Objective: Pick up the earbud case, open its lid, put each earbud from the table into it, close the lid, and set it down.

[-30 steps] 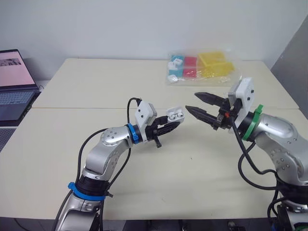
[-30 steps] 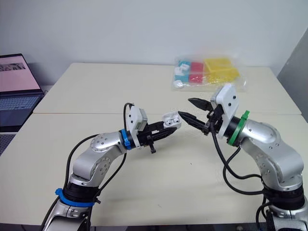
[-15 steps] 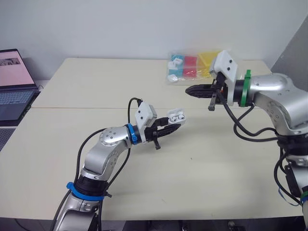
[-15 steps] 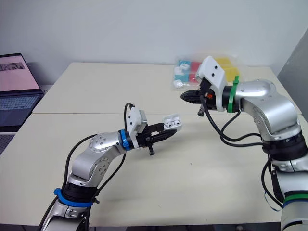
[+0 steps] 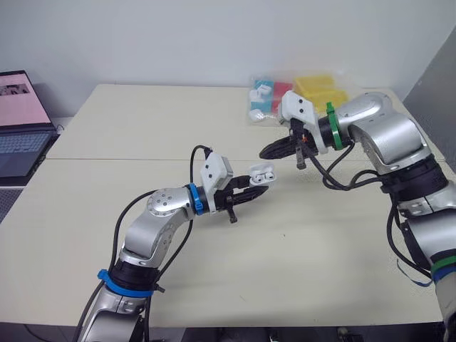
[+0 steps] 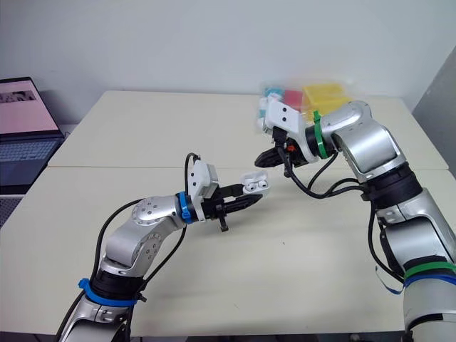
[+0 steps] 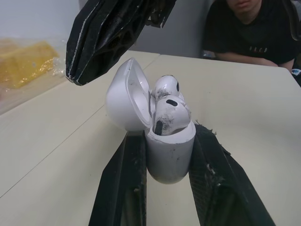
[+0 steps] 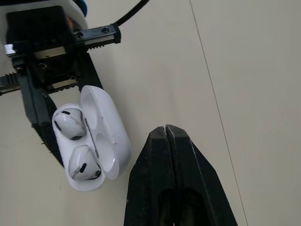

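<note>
The white earbud case hangs above the middle of the table, its body clamped between the two black fingers of my left gripper. Its lid stands open, and two white earbuds sit in their sockets. My right gripper is shut with nothing in it. Its pointed tip hovers just beyond and above the open lid, close to it but apart. From the right wrist, the joined fingertips point beside the open case.
A clear bag of coloured blocks lies at the table's far right. An open laptop stands off the far left edge. A person in a black shirt sits beyond the table. A seam crosses the tabletop.
My right gripper has shut, swung away toward the bag, then come back with its tip at the case's open lid. The left gripper has kept the case almost still.
</note>
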`<state>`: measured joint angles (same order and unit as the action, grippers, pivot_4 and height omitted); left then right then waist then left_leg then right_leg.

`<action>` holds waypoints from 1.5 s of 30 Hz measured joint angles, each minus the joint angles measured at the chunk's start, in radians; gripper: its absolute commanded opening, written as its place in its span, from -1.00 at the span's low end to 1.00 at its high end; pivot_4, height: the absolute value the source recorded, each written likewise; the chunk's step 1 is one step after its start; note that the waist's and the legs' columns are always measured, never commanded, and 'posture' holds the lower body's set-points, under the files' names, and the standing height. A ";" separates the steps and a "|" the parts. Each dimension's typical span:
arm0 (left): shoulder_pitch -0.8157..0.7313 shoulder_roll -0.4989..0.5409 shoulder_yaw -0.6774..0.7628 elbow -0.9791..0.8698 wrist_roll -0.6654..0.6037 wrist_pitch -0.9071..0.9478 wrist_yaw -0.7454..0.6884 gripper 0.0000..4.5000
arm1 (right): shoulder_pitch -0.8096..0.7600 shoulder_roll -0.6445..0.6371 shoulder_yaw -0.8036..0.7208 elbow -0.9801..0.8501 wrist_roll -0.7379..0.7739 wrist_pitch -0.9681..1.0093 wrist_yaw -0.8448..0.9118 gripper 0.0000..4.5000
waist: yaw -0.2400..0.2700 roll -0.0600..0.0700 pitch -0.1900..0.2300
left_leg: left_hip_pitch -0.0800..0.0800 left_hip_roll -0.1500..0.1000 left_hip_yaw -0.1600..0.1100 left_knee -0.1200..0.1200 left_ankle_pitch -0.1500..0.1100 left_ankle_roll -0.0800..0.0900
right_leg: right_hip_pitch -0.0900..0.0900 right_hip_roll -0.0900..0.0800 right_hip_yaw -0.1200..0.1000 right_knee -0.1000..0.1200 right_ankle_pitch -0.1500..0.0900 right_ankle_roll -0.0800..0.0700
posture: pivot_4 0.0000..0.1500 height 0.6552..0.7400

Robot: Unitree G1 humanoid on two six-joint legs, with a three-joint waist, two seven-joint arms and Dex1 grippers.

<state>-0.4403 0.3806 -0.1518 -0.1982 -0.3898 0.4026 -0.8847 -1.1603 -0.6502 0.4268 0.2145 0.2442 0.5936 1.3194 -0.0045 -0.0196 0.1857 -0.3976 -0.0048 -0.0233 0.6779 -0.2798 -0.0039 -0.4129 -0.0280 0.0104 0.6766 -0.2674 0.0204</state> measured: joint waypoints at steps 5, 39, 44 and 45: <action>0.003 0.000 -0.001 0.000 0.003 0.000 -0.002 -0.63 | 0.000 0.010 0.000 -0.004 -0.020 0.002 0.052 -1.00 | 0.000 0.000 0.000 | 0.000 0.000 0.000 0.000 0.000 0.000 | 0.000 0.000 0.000 0.001 0.000 0.000 | 1.00 1.00; -0.001 0.001 -0.011 0.002 0.006 0.036 0.021 -0.63 | 0.094 -0.074 -0.067 -0.165 -0.032 0.033 0.075 -1.00 | 0.002 0.000 0.000 | 0.000 0.000 0.000 0.001 0.000 0.000 | -0.001 -0.001 0.000 0.002 0.000 0.000 | 1.00 1.00; -0.007 0.032 -0.011 0.001 -0.056 0.207 0.015 -0.63 | 0.220 -0.238 -0.175 -0.305 0.019 0.093 0.089 -1.00 | 0.011 0.000 0.000 | -0.003 -0.002 -0.001 0.001 0.000 0.000 | 0.000 -0.002 -0.002 -0.001 0.000 0.000 | 1.00 1.00; -0.010 0.033 -0.013 0.003 -0.073 0.249 0.015 -0.63 | 0.252 -0.261 -0.186 -0.340 0.032 0.108 0.095 -1.00 | 0.009 0.000 0.000 | -0.002 -0.002 -0.001 0.001 0.000 0.000 | 0.000 -0.002 -0.002 -0.001 0.000 0.000 | 1.00 1.00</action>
<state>-0.4505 0.4132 -0.1645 -0.1953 -0.4632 0.6521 -0.8700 -0.9079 -0.9113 0.2404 -0.1255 0.2765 0.7014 1.4143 0.0046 -0.0197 0.1857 -0.4000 -0.0066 -0.0246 0.6787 -0.2798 -0.0040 -0.4132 -0.0302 0.0087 0.6756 -0.2674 0.0203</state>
